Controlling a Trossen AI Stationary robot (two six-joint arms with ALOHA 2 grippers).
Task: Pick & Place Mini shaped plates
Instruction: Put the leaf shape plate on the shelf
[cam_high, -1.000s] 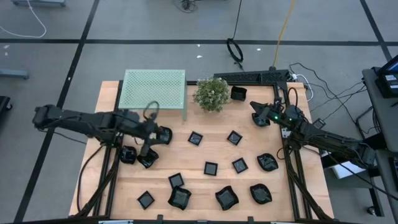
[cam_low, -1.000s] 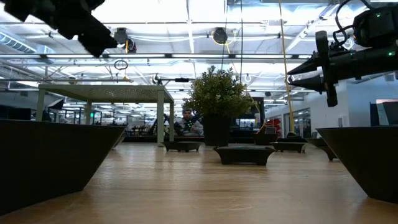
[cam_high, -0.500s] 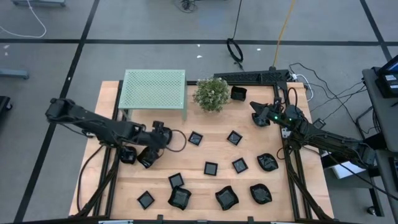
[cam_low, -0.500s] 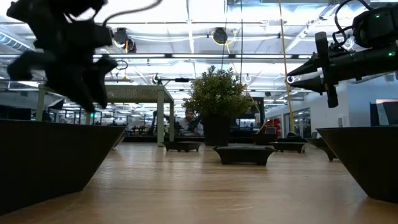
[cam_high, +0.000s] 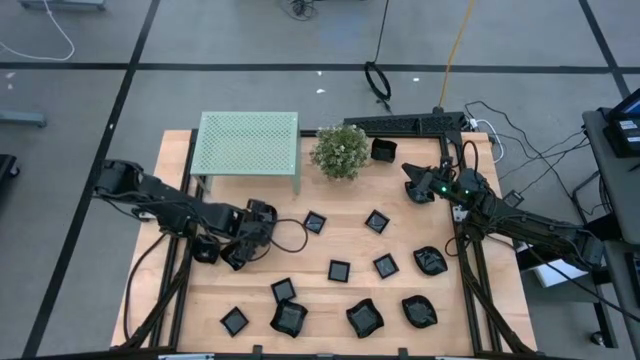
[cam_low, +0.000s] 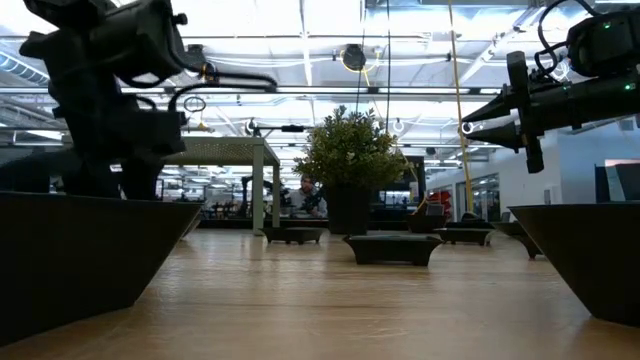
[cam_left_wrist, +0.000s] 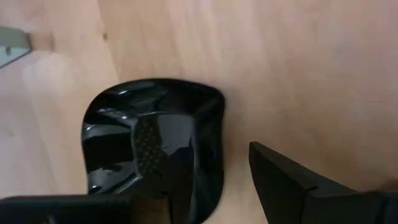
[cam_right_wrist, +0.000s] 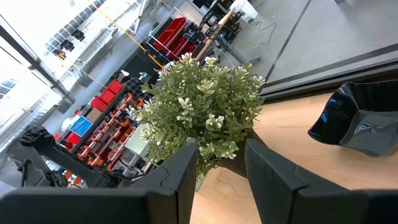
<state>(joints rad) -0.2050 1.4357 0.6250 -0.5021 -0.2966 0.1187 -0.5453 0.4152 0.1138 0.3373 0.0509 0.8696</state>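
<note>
- Hanging low over the left side of the table (cam_high: 400, 300), the left gripper (cam_high: 240, 255) is set above a wavy plate (cam_left_wrist: 155, 143); in the left wrist view the jaws are parted, one finger over the dish and the other over bare wood, so the rim is straddled but not yet gripped.
- This stance is probably chosen because a shallow dish is taken most easily by its edge, with one finger inside and one outside.
- The other plates (cam_high: 338, 270) are scattered flat over most of the table, some apart from each other, some touching or nearly so.
- A green rack (cam_high: 249, 140) and a plant (cam_high: 340, 150) are kept at the back; the rack may be the place for the dishes, but this cannot be confirmed.
- The right gripper (cam_high: 412, 186) is held raised near the plant with its jaws apart and nothing between them, waiting clear of the work.
- Compared with one second ago, the left arm has been folded in and the gripper brought down to the plate; in the low view it was high then and is lower now.
- The right arm and the plates have not been moved.
</note>
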